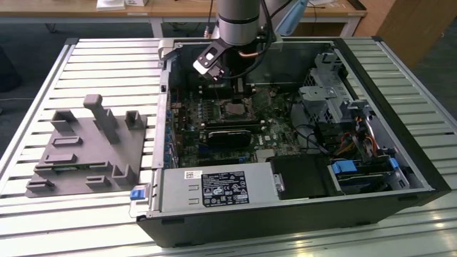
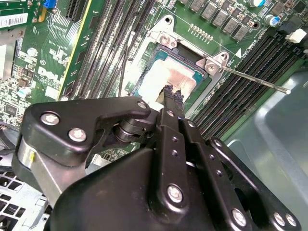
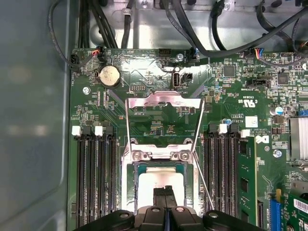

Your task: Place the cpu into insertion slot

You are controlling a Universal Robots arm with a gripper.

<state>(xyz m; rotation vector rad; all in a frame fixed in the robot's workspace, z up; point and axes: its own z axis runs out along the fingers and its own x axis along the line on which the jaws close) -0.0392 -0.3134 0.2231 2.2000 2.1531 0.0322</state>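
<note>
The cpu [image 3: 150,188], a flat square with a dull silvery-beige face, lies inside the insertion slot [image 3: 159,155]. The slot's metal bracket plate [image 3: 163,102] is flipped open beyond it. In the second wrist view the cpu [image 2: 161,77] sits in the metal-framed insertion slot [image 2: 166,39], and my gripper [image 2: 172,94] hovers just over the chip's edge. Its two black fingertips are pressed together with nothing between them. In the exterior view the gripper [image 1: 241,91] hangs inside the open computer case, right above the insertion slot [image 1: 235,109].
Long black memory strips [image 3: 94,178] flank the socket on both sides. A thin lever rod [image 2: 250,79] sticks out beside it. A black card [image 1: 230,133] lies nearer the case front. Drive bays and cables [image 1: 343,112] fill the exterior view's right. A grey fixture [image 1: 85,147] rests on the slatted table.
</note>
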